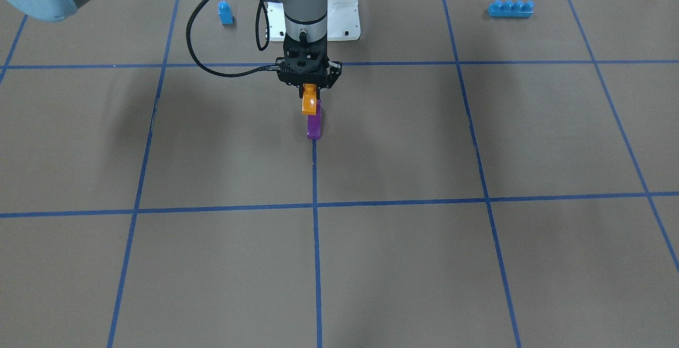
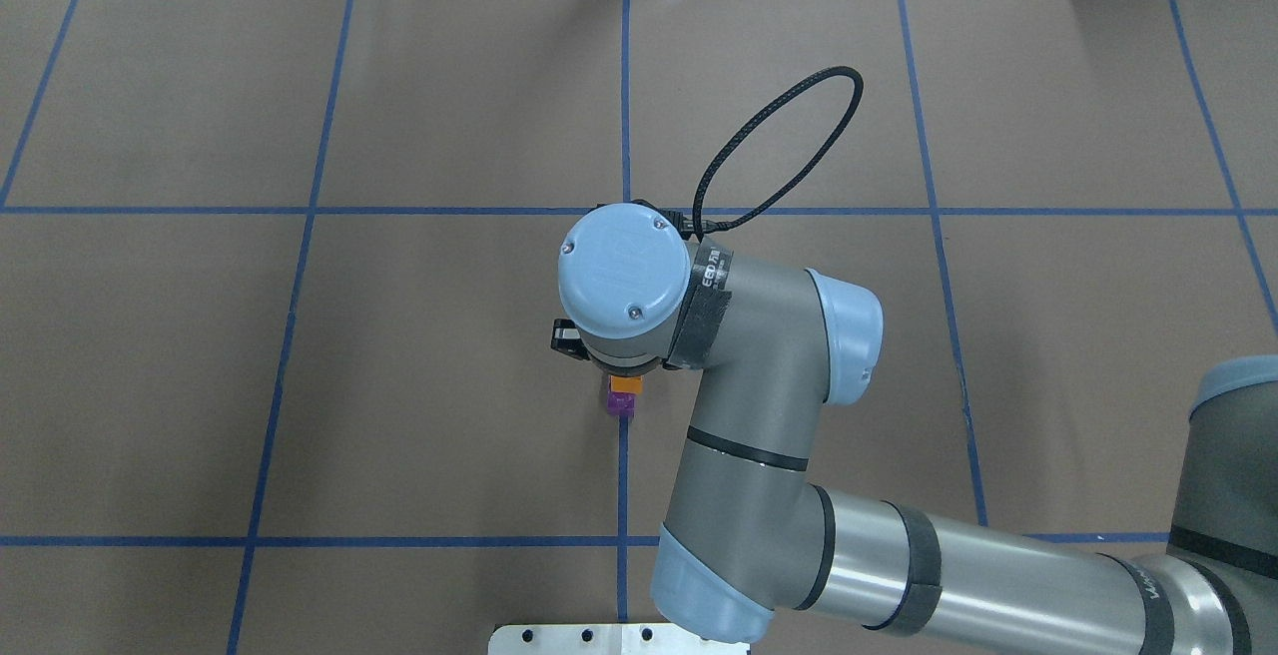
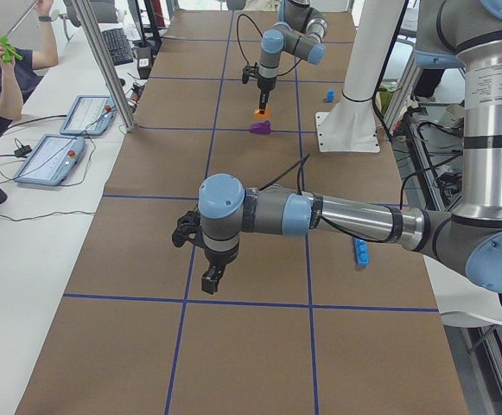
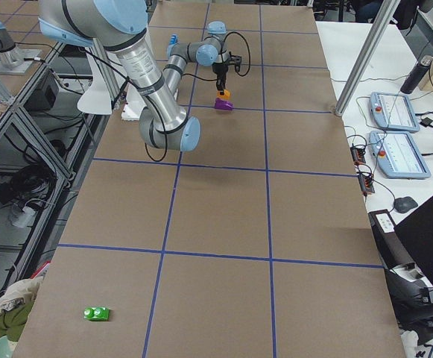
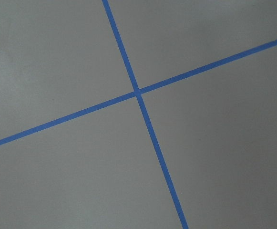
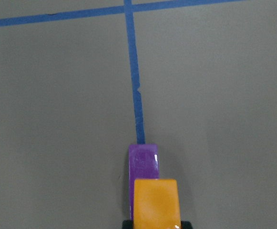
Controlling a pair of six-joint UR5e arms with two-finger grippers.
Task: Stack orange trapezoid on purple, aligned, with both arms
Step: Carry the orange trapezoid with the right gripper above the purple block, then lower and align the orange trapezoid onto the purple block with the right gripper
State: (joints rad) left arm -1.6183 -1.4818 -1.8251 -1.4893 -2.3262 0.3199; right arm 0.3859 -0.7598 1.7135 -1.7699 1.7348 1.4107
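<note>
Pinched tight by the right gripper: the small glossy orange plastic trapezoid brick, close above the small glossy purple plastic brick, apparently slightly off to one side. If lowered so, danger of missing the stud and tipping the purple one. Well apart, the left gripper; how far open, impossible to judge.
</note>
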